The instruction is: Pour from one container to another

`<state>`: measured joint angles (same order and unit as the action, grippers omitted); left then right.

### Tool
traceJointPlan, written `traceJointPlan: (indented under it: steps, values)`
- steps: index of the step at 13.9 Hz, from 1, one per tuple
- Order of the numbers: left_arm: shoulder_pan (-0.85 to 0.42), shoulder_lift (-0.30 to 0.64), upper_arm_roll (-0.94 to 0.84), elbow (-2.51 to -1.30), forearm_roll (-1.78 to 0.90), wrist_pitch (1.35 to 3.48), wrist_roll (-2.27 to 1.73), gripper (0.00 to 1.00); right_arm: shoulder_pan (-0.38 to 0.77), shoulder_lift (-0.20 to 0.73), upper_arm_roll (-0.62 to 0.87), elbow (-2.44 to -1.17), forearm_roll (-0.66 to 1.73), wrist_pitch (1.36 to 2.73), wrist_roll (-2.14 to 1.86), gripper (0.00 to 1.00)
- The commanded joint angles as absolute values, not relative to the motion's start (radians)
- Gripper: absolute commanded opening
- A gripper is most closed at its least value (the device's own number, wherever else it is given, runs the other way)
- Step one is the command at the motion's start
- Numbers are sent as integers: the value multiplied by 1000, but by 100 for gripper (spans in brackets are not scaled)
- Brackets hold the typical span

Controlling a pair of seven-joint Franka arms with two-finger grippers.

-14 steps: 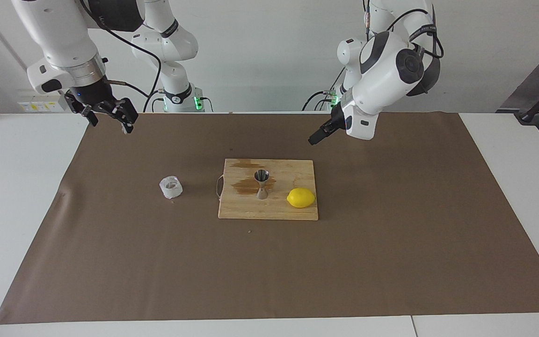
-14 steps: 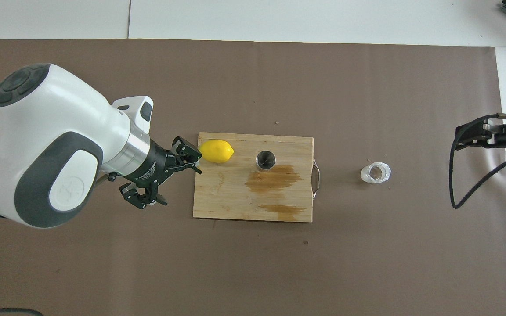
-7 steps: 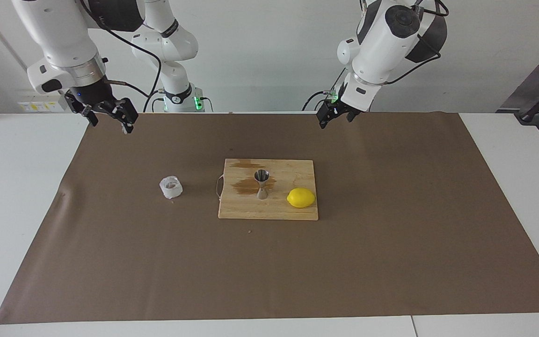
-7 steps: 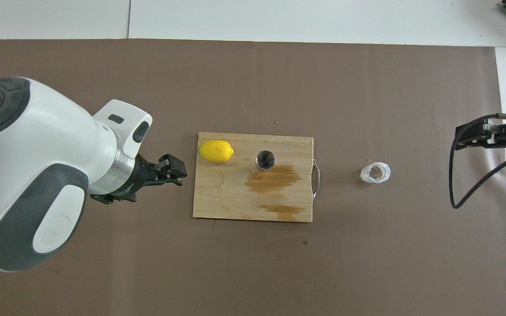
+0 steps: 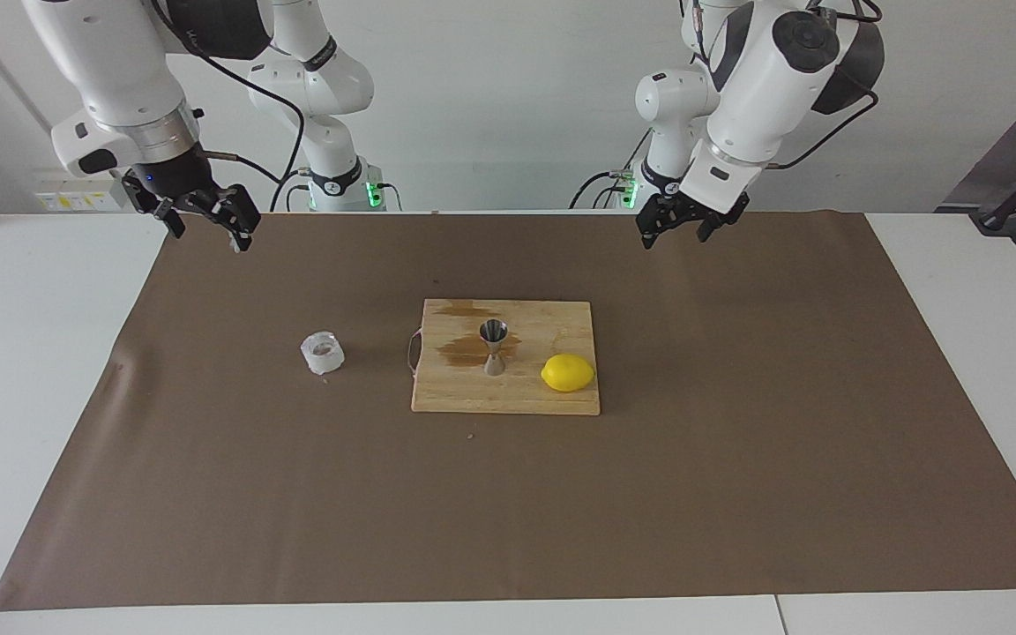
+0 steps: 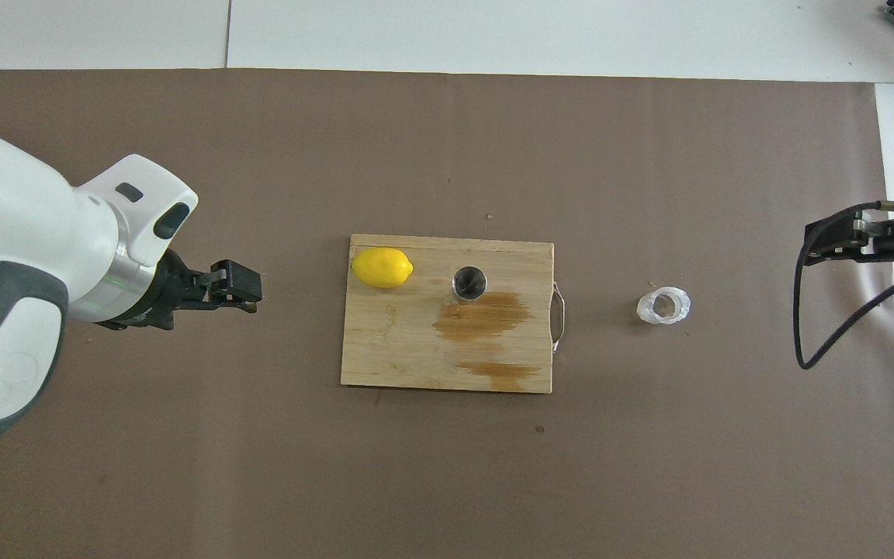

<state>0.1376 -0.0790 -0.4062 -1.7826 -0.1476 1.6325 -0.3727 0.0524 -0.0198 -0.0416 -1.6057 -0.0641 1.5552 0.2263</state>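
The one container, a small squat translucent cup point(image 5: 322, 352) point(image 6: 663, 305), stands on the brown mat toward the right arm's end. Another, the steel hourglass jigger point(image 5: 494, 347) point(image 6: 469, 282), stands upright on the wooden cutting board point(image 5: 508, 399) point(image 6: 408, 357) mid-table. My left gripper point(image 5: 674, 236) point(image 6: 249, 286) hangs open and empty in the air over the mat, off the board's lemon end. My right gripper point(image 5: 206, 234) point(image 6: 819, 241) waits open and empty above the mat's edge, well apart from the cup.
A yellow lemon point(image 5: 568, 372) point(image 6: 382, 267) lies on the board beside the jigger, toward the left arm's end. Brown wet stains point(image 6: 484, 317) mark the board nearer to the robots than the jigger. A metal handle point(image 6: 560, 314) sticks out of the board's cup-side end.
My left gripper has drawn away from beside the lemon toward its own end of the table, rising and turning as it went. The right arm, cup, jigger and lemon have not moved.
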Motion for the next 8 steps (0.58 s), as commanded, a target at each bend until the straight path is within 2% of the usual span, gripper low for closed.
traceJointPlan:
  steps: [1,4,8]
  values:
    - [3,-112,-203,-1789,-109,1624,-283,100,43,-31,-40,-1617,-52,1566,202,100]
    - [-83,-117,-36,-1787,-86,1624,-155,100,43,-31,-40,-1618,-51,1566,202,100]
    - [-72,-117,-32,-1738,-9,1572,-112,100,43,-31,-40,-1618,-51,1566,202,100]
